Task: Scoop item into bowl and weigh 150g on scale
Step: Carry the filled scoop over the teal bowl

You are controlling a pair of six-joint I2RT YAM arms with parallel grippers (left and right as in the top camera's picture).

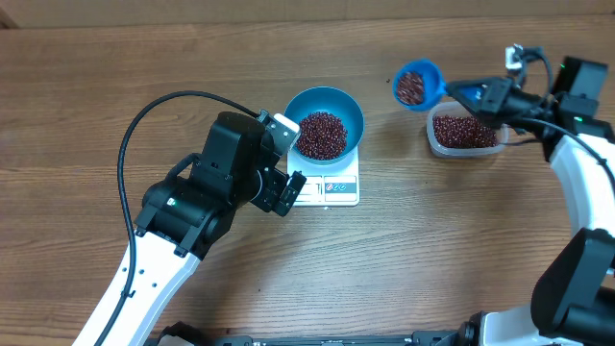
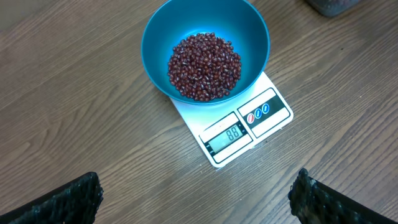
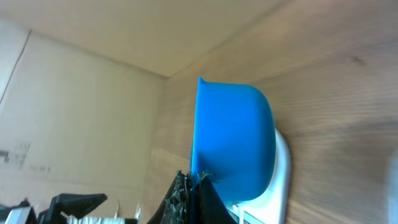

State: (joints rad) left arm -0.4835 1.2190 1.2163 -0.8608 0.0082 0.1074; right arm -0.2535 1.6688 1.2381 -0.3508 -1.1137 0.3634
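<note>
Overhanging scale [image 2: 250,126] edge: bowl [image 2: 250,38] rim

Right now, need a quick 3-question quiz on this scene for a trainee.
1. True or false: the bowl sits on the scale.
2. Which gripper holds the scoop? A left, B right, C neither.
3. Besides bowl and scoop, what holds beans?
Key: 1 true. 2 B, the right gripper. 3 the tub.
</note>
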